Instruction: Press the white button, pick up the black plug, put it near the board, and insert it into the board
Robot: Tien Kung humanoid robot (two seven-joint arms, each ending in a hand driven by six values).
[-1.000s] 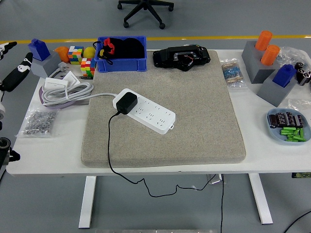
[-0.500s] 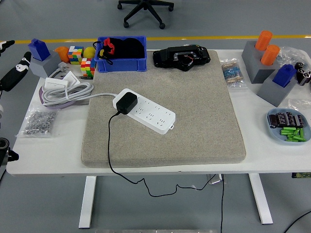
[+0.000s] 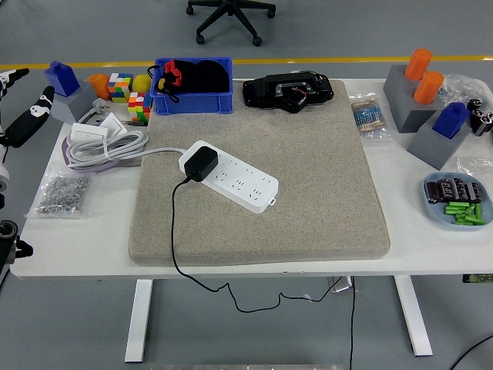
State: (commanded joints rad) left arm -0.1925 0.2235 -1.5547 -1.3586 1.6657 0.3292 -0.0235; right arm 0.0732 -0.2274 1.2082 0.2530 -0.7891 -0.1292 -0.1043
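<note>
On the grey mat (image 3: 308, 193) lies one white board (image 3: 235, 176), and one black plug (image 3: 199, 164) sits in its left end. The left robot hand (image 3: 23, 123) hangs far left of it, beyond the desk (image 3: 77, 231) edge; whether it is clenched, I cannot tell.

a mat (image 3: 308, 177) is lying across the middle of the tabletop (image 3: 231, 262). a power strip (image 3: 235, 176) is lying on the mat's left half, with a plug (image 3: 199, 164) sitting in its left end and the plug's cord (image 3: 176, 231) trailing over the near edge. a coiled cable (image 3: 100, 146) is lying left of the mat, with a bag of screws (image 3: 60, 193) in front of it. a bin (image 3: 192, 85) is standing behind the mat's far left corner, cubes (image 3: 127, 94) to its left. a tray (image 3: 456, 200) is sitting at the right edge, blocks (image 3: 427, 100) behind it. the left hand (image 3: 23, 123) is hanging beyond the left edge.
</note>
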